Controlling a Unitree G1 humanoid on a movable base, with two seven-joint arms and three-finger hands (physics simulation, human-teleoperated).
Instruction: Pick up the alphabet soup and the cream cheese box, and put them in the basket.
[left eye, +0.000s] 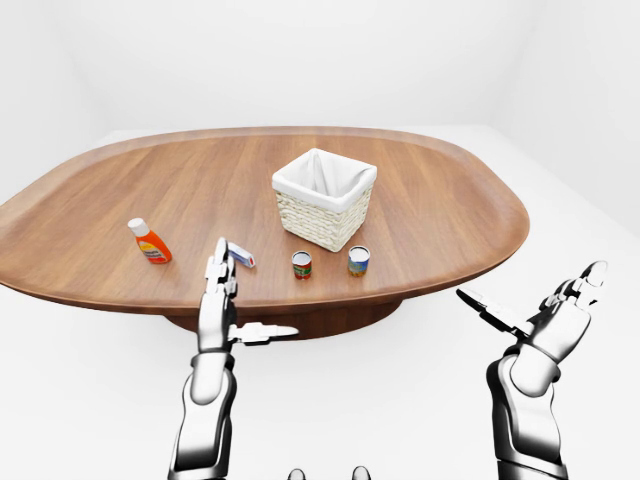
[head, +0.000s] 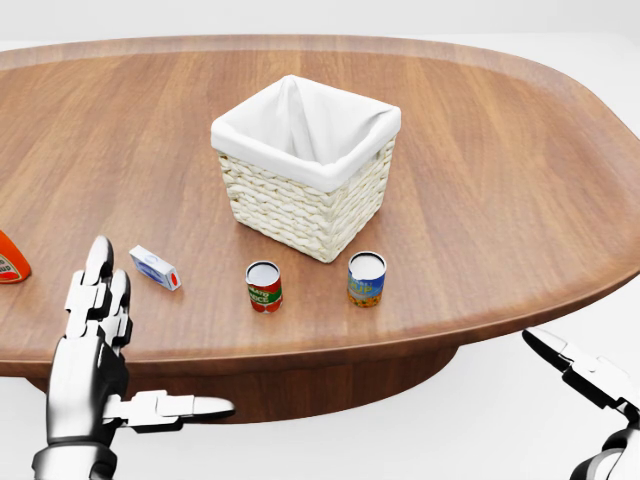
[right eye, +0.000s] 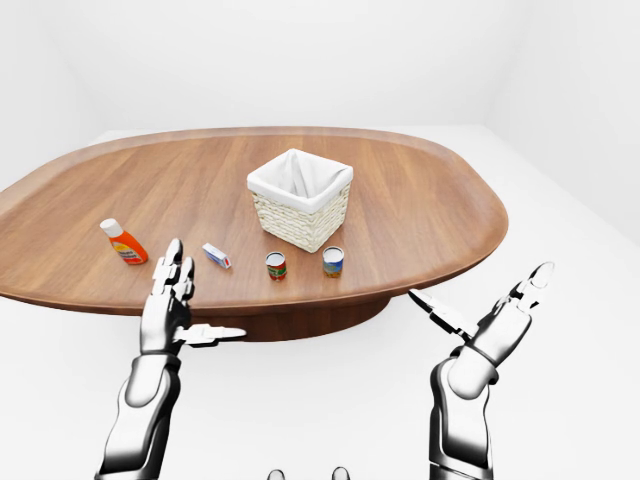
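the left hand (head: 90, 345), fingers spread and empty, hangs at the table (head: 500, 200) edge just left of the cream cheese box (head: 155, 267), the alphabet soup (head: 264, 286) near the basket (head: 305, 180), the right hand (right eye: 495, 320) likewise open off the table, so reaching comes next

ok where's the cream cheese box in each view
Head view: cream cheese box lies at lower left, just right of the left hand.
Left-eye view: left of centre, partly behind the raised fingers.
Right-eye view: left of centre, clear of the hand.
Shared landmark: the basket, up and to the right of the box in every view.
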